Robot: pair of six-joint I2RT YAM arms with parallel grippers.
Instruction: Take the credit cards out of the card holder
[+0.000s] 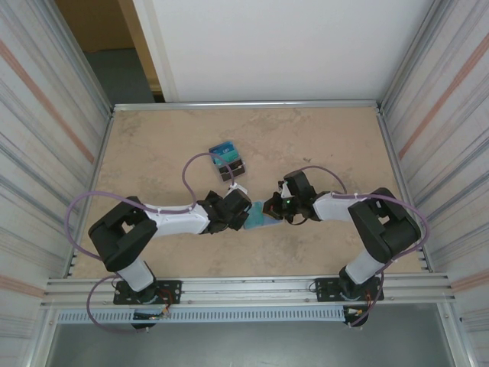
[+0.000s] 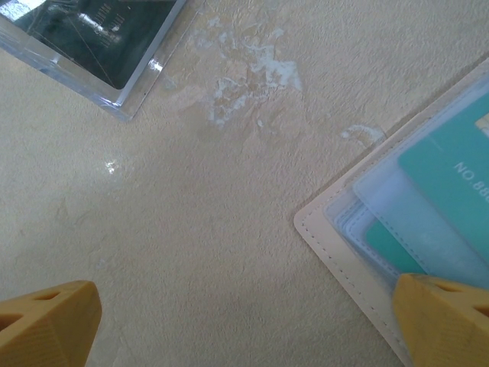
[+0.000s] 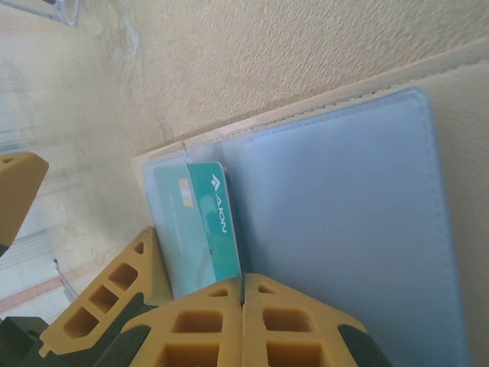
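The holder [image 3: 344,229] lies open on the counter [image 3: 267,53], a teal card [image 3: 218,229] poking from its pocket. Right tool [image 3: 243,306] is clenched at that card's end; pull straight along the pocket. Left tool [image 2: 244,336], released, should press the holder's corner to pin it.

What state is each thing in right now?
card holder, lying open, pale blue inside up
credit cards, teal ones tucked in its pockets
left pincer, open, beside the holder's corner
right pincer, shut, over the open holder
clear case, lying flat, apart from the holder
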